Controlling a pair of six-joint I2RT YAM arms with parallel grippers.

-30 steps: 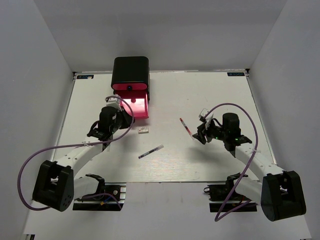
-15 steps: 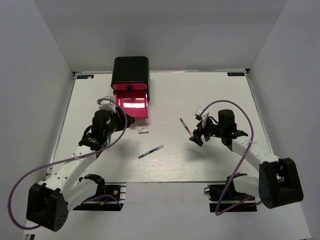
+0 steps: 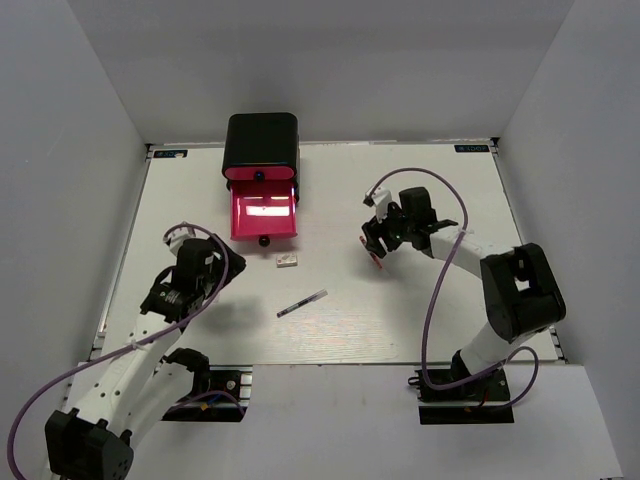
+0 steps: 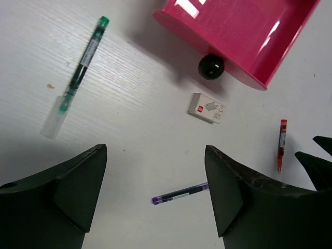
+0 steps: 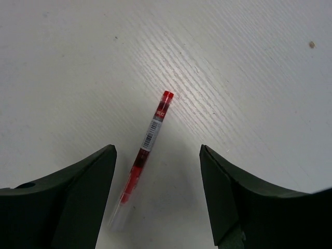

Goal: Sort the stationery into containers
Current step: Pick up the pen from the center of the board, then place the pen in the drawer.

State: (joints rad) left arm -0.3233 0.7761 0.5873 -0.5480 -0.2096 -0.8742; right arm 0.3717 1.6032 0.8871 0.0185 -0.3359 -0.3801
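1. Left pincer: open, empty, above the white bench.
2. Right pincer: open; thin red pen lies flat between its jaws, ungripped.
3. Pink-red plastic drawer: stands out from the rounded black box at the bench's far edge.

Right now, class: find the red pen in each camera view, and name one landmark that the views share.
Top external: red pen right of centre, partly under the right tool.
Left wrist: pen near the right edge.
Right wrist: pen central, between the open tool's fingers.
Shared landmark: the right tool, beside the pen throughout.
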